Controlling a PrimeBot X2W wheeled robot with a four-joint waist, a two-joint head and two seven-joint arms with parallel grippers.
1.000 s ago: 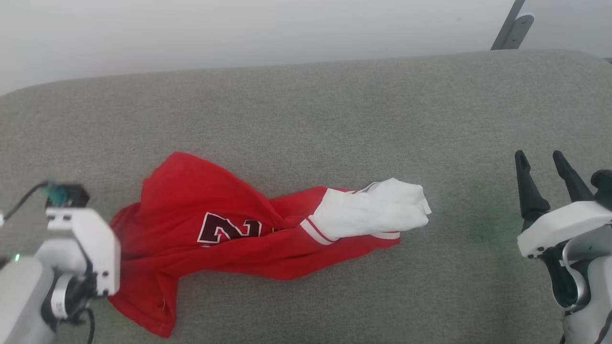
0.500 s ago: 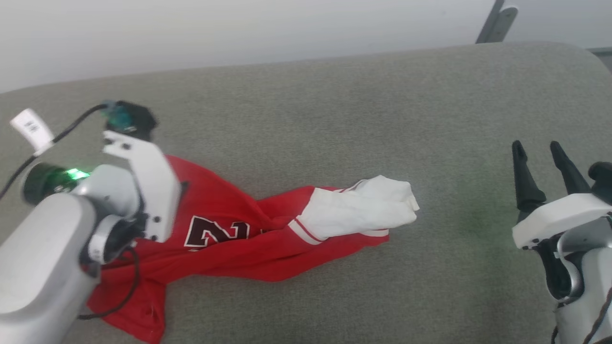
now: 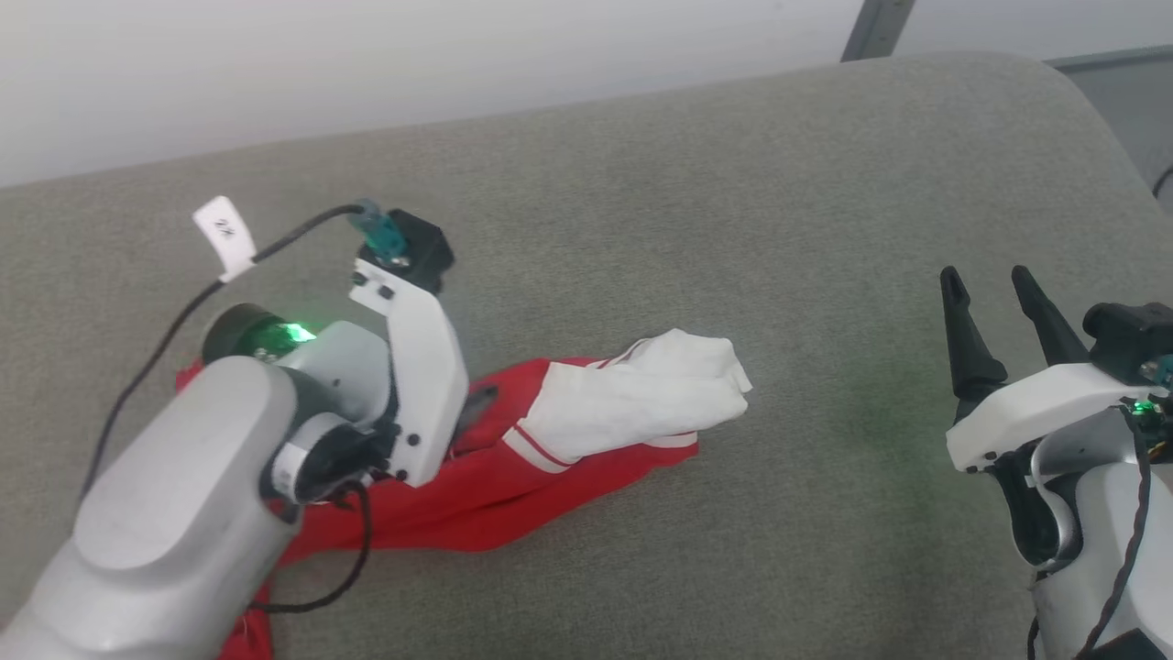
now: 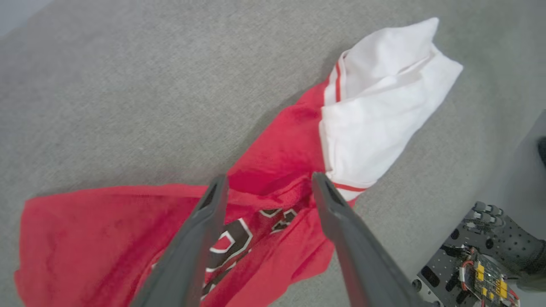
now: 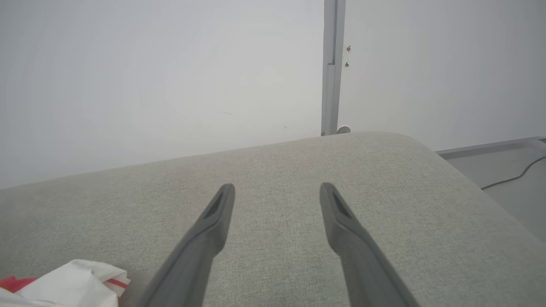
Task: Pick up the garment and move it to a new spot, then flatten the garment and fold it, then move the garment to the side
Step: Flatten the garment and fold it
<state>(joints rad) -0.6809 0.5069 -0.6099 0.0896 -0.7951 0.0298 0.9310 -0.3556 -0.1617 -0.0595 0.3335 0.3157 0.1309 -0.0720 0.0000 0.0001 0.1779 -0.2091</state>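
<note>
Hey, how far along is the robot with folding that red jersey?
Done: nothing finished shows; the garment lies bunched on the grey cushion. In hand: the left end effector, open, hovers over its red chest; the right end effector hangs open, apart. Left: flattening, folding, moving aside.

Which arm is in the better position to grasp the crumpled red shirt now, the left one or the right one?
Left. The left gripper hangs open directly over the garment, with a red fold below its fingers. The right gripper is open too, but stands well apart over bare grey cushion.
</note>
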